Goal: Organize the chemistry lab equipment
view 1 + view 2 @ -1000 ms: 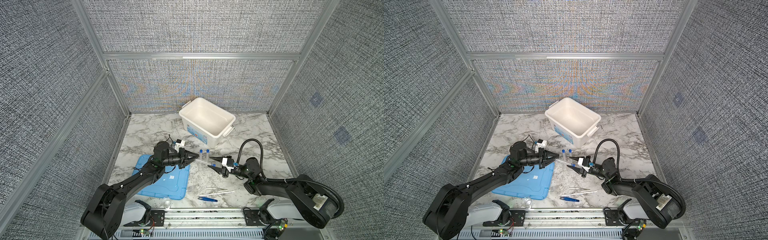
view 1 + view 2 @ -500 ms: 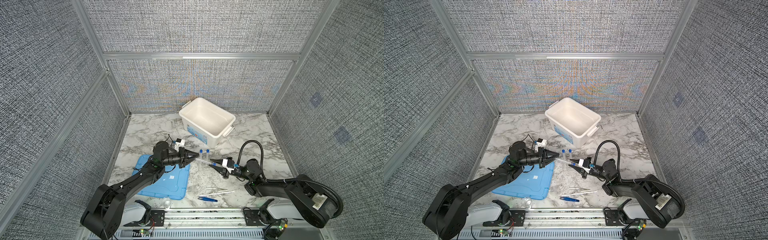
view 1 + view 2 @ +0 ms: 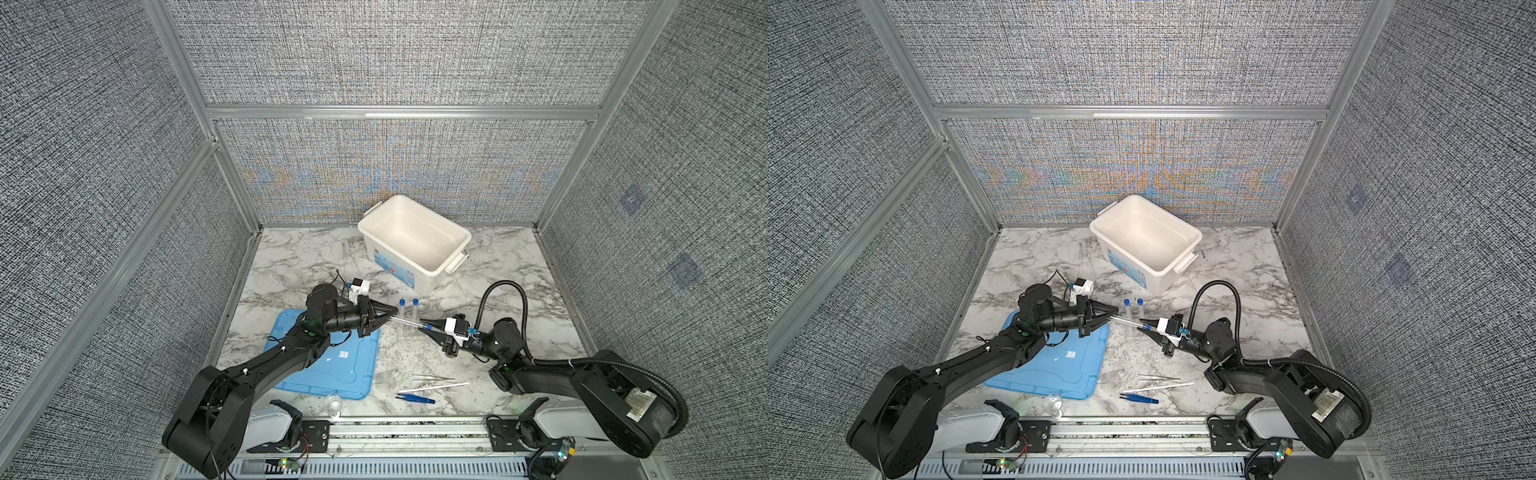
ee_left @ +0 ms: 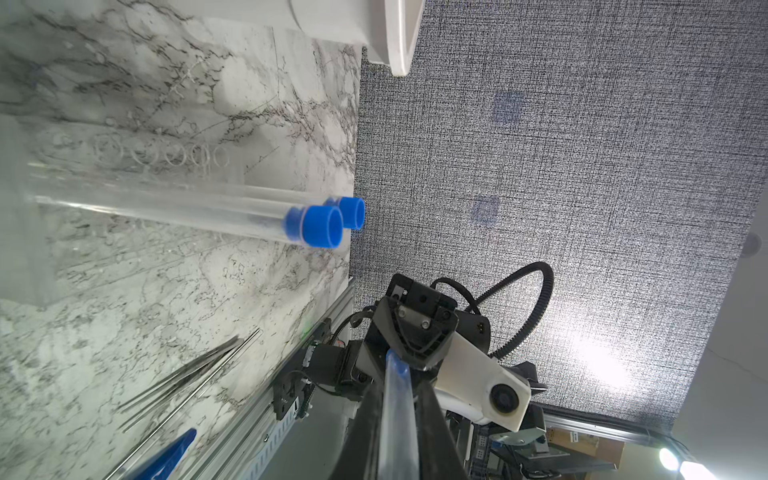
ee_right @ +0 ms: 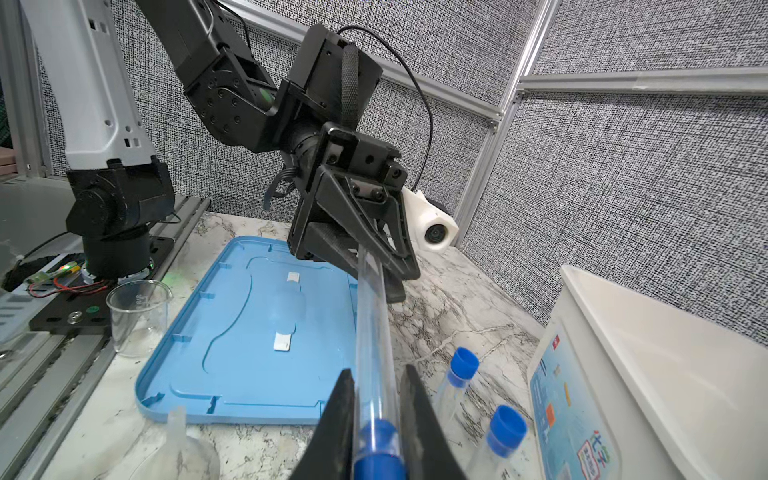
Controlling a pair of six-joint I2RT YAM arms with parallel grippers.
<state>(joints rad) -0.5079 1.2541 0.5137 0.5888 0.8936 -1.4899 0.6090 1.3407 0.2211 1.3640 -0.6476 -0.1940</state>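
Two racked tubes (image 3: 402, 309) stand beside the left gripper (image 3: 392, 318), which clamps the third tube (image 3: 408, 322); right gripper (image 3: 423, 326) narrow around it, grip unclear; blue tweezers (image 3: 415, 399) unsorted.

**Robot test cell in a laboratory.** Grey woven wall panels (image 3: 395, 62) in aluminium framing (image 3: 399, 113) close off the marble-patterned table (image 3: 299, 257) on three sides. A left arm (image 3: 291, 361) and a right arm (image 3: 552, 374), both black, are bolted to a slotted rail (image 3: 407, 430) along the table's near edge, beside exposed wiring (image 5: 62, 286). Lab ware is present: a blue-capped tube (image 3: 408, 323), blue tweezers (image 3: 417, 400) and a glass beaker (image 5: 137, 316).
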